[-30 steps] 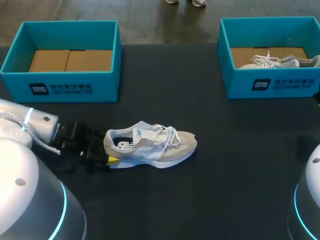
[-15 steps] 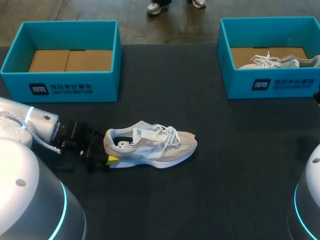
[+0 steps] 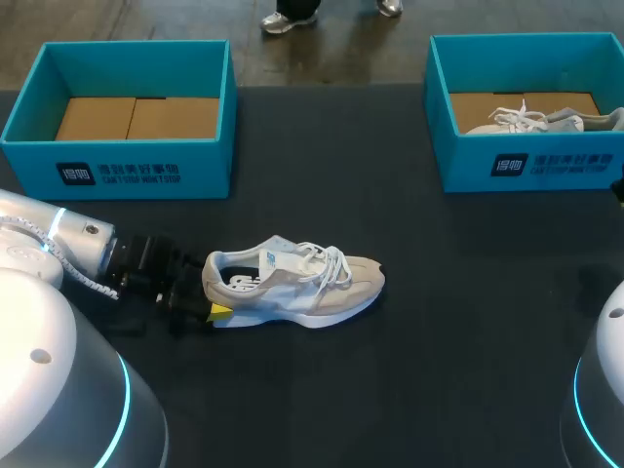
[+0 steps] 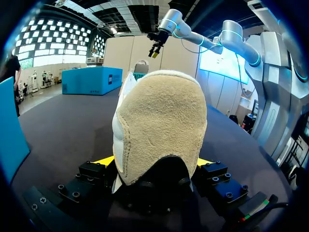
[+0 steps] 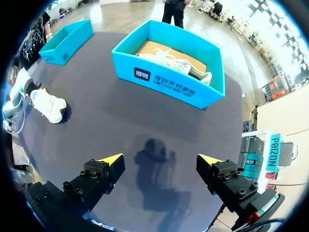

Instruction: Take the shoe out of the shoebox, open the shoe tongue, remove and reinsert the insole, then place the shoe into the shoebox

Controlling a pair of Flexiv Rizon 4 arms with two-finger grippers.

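Note:
A white and beige sneaker (image 3: 297,283) lies upright on the dark table (image 3: 409,390), toe to the right, laces tied. My left gripper (image 3: 212,298) is at its heel, low on the table. In the left wrist view the suede heel (image 4: 159,125) sits between the two yellow-tipped fingers (image 4: 105,160), which press it from both sides. My right gripper (image 5: 159,164) hangs open high over the table's right part, with nothing between its fingers; from there the sneaker (image 5: 48,104) shows far off.
An empty teal shoebox (image 3: 122,161) stands at the back left. A second teal shoebox (image 3: 526,161) at the back right holds another white shoe (image 3: 531,119). That box (image 5: 169,79) lies ahead of my right gripper.

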